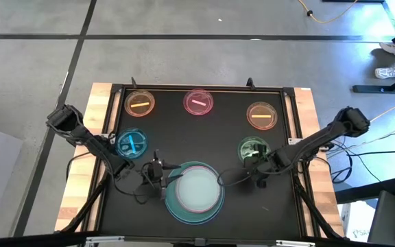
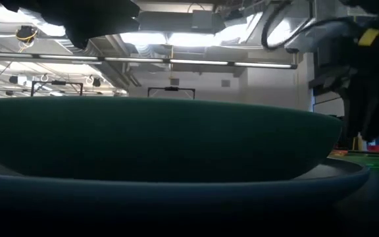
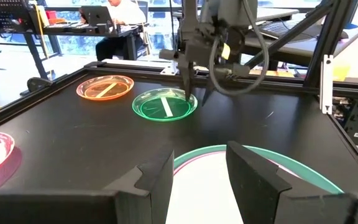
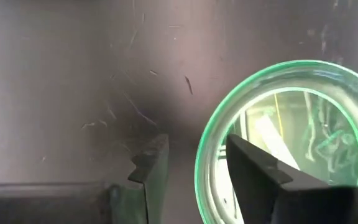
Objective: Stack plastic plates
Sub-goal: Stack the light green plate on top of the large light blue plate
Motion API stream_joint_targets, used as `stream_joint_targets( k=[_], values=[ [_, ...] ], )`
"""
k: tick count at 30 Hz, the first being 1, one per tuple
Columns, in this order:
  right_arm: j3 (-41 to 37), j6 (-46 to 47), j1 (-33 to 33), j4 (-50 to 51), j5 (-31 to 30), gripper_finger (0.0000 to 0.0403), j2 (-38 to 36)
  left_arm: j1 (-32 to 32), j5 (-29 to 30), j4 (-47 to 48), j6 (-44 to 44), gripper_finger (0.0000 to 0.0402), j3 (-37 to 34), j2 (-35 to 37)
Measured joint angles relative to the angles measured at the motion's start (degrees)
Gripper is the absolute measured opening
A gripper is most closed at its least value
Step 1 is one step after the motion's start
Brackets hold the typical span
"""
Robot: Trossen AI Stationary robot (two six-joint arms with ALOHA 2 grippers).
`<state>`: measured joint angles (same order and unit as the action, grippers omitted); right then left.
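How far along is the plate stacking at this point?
Done: a pale plate sits inside the large teal plastic plate near the table's front. In hand: the right pincer is open, straddling the small green translucent plate's rim; the left pincer, open, hovers at the stack's edge. Left: the blue, orange, pink and amber small plates lie single.

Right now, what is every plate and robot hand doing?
Big stack: teal plate at the bottom, pale plate on top.
Green plate: flat on the table, its rim between the right gripper's fingers.
Blue plate: flat, alone.
Orange plate: flat, alone.
Pink plate: flat, alone.
Amber plate: flat, alone.
Left gripper: open, at the stack's edge.
Right gripper: open, astride the green rim.
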<state>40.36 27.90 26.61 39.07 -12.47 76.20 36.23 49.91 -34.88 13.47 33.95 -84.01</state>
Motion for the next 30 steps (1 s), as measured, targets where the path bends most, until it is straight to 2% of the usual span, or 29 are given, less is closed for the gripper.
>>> stream_joint_targets(
  k=[5, 9, 20, 24, 30],
  values=[
    [-1.2, -0.3, 0.0, -3.4, -0.2, 0.0153, 3.2, 0.0, 0.0, 0.1, 0.1, 0.0141, 0.0, 0.0],
    [-1.2, -1.2, 0.0, -3.4, -4.8, 0.0153, 5.9, 0.0, 0.0, 0.2, 0.1, 0.0141, 0.0, 0.0],
    [-1.2, -2.9, 0.0, -3.4, -10.5, 0.0150, 9.8, 0.0, -0.1, 0.2, 0.1, 0.0141, 0.0, 0.0],
    [-1.2, -3.8, 0.0, -3.0, -10.9, 0.0117, 10.0, 0.0, -0.1, 0.2, 0.1, 0.0141, 0.0, 0.0],
    [-1.2, -5.6, 0.0, -2.1, -13.9, 0.0034, 10.0, 0.0, -0.1, 0.3, 0.1, 0.0141, 0.0, 0.0]
  ],
)
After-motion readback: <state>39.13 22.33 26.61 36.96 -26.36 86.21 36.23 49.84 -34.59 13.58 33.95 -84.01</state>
